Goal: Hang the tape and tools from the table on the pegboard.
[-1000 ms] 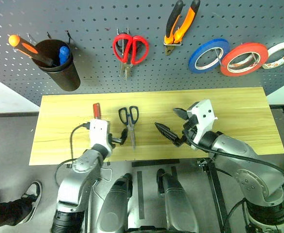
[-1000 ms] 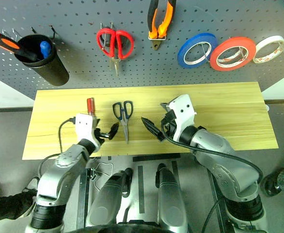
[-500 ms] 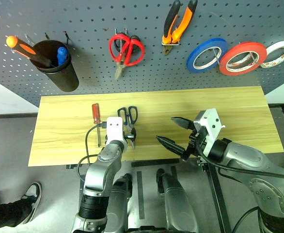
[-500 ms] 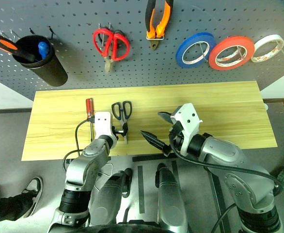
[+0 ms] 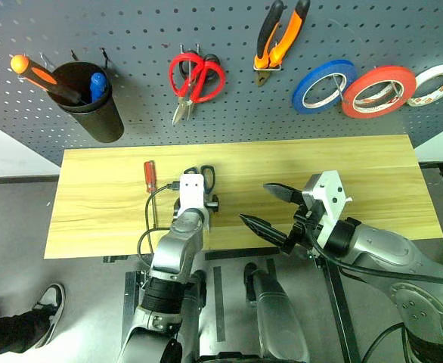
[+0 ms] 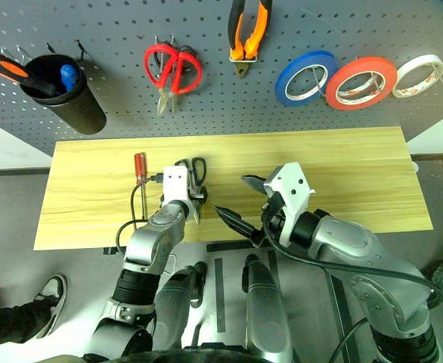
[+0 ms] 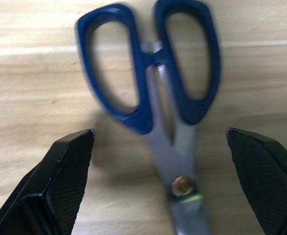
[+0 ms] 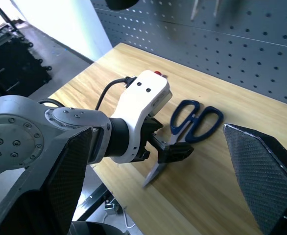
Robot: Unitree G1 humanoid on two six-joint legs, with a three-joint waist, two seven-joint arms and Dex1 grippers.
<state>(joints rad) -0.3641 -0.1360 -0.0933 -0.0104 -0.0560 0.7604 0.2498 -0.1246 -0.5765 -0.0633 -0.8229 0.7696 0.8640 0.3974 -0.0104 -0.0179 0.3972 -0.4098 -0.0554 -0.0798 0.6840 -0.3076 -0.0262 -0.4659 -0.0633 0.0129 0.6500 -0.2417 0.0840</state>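
Dark blue-handled scissors lie flat on the light wood table. My left gripper is open just above their blades, one finger on each side. A thin red-handled screwdriver lies just left of it. My right gripper hovers open and empty over the table's front edge, to the right of the scissors. On the pegboard hang orange-and-black pliers and the red tape.
The pegboard also carries a black cup with an orange-handled screwdriver, red-handled scissors, a blue tape ring and a white tape ring. The right half of the table is bare wood.
My left gripper has swung right and forward, from beside the screwdriver to over the scissors' blades. The right gripper has drawn back a little toward the table's front edge.
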